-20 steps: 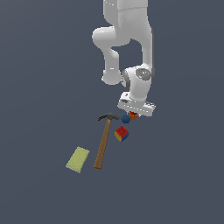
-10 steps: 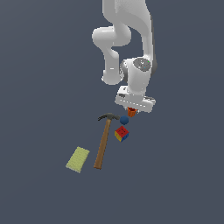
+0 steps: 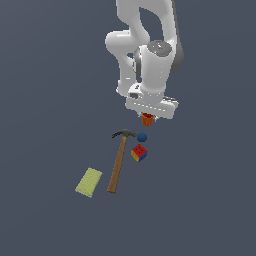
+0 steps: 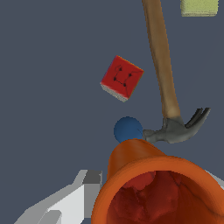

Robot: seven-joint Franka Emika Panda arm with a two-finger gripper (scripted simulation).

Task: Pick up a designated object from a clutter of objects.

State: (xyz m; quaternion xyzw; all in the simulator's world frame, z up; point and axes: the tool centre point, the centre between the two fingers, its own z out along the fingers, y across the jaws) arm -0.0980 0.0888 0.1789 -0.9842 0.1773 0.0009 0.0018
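Observation:
The small orange-red cup (image 3: 147,119) hangs clear of the floor, held between the fingers of my gripper (image 3: 148,118), which is shut on it. In the wrist view the cup (image 4: 153,188) fills the foreground with its hollow opening towards the camera, and one grey finger (image 4: 65,201) shows beside it. Below it lies the rest of the clutter: a blue ball (image 3: 142,137), a red-yellow-blue cube (image 3: 139,152), a wooden-handled hammer (image 3: 118,164) and a flat yellow-green block (image 3: 89,181).
In the wrist view the blue ball (image 4: 127,129) touches the hammer's dark head (image 4: 177,129), with the cube (image 4: 121,78) a little beyond and the block (image 4: 199,7) past the end of the handle. Everything rests on a plain dark floor (image 3: 200,200).
The gripper has risen with the cup in it, and the wrist has turned slightly. The ball has shifted slightly, while the cube, hammer and block have stayed put.

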